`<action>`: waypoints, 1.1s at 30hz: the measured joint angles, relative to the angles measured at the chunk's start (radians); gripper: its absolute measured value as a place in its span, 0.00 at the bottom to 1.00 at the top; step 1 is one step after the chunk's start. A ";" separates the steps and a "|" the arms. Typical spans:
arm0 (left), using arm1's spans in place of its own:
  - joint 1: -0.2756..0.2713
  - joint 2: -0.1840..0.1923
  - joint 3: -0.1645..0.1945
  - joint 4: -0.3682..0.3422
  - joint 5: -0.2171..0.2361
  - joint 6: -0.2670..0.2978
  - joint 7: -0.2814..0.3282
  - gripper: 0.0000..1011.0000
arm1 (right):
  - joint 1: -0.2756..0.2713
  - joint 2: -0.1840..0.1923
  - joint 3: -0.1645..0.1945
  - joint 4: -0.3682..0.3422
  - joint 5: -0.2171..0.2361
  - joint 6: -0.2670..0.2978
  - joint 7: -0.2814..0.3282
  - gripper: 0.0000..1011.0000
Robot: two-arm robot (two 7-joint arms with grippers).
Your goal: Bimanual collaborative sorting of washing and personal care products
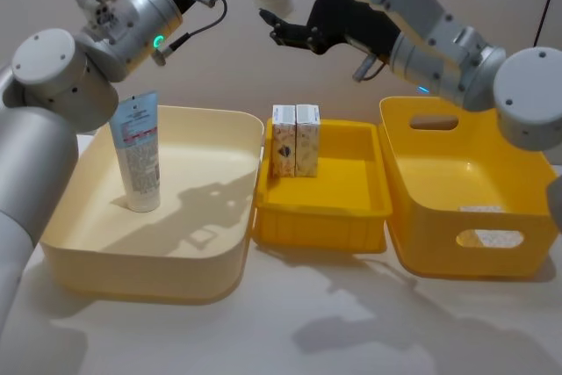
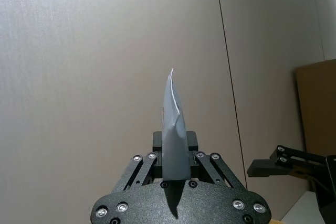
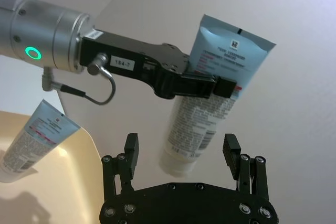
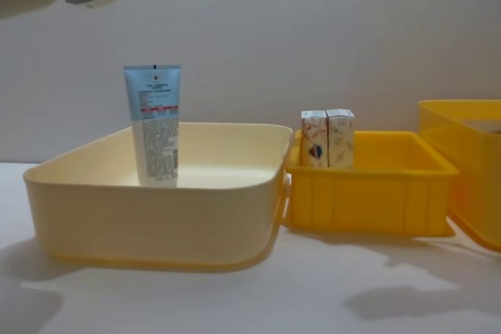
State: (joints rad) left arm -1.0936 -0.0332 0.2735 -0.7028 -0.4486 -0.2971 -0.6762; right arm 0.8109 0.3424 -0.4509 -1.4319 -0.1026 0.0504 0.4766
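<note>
Between the right gripper's spread fingers sits the cap end of the held squeeze tube. Its long axis points away from that palm, crimped end farthest and slightly tilted. The left gripper is clamped across the tube nearer the crimp, so the cap half is free for a right-arm takeover, likely next. Below the left gripper a second light-blue tube stands upright in the cream bin. Below the right gripper, two printed cartons stand touching in the small yellow bin. The tube and carton print is too small to read; a tag on the left gripper appears to read 184-7.
</note>
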 joint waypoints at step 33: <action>0.017 0.001 0.024 -0.013 -0.028 -0.022 -0.011 0.24 | -0.011 -0.052 0.038 -0.005 0.097 0.241 -0.036 0.99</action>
State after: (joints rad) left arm -1.0763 -0.0319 0.2976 -0.7156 -0.4764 -0.3188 -0.6877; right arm 0.7998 0.2900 -0.4126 -1.4367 -0.0054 0.2911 0.4406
